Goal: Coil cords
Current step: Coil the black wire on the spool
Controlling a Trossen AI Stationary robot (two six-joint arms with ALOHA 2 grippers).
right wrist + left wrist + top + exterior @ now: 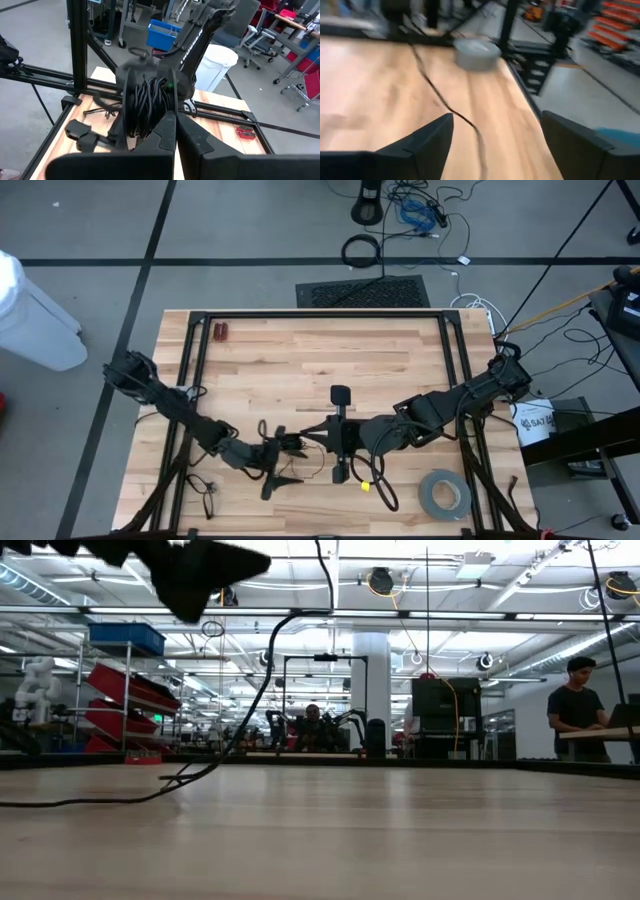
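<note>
High view: the left gripper (281, 461) and right gripper (340, 442) meet near the table's (300, 360) front middle, thin black cord (315, 448) strung between them; a grey tape roll (444, 494) lies at the front right. Low view: cord (150, 790) trails onto the wood. Left wrist view: fingers (430, 137) spread wide, cord (445, 102) running toward the tape roll (476, 52). Right wrist view: fingers (165, 137) pressed together under a bundle of cord (147, 102) at their tips.
</note>
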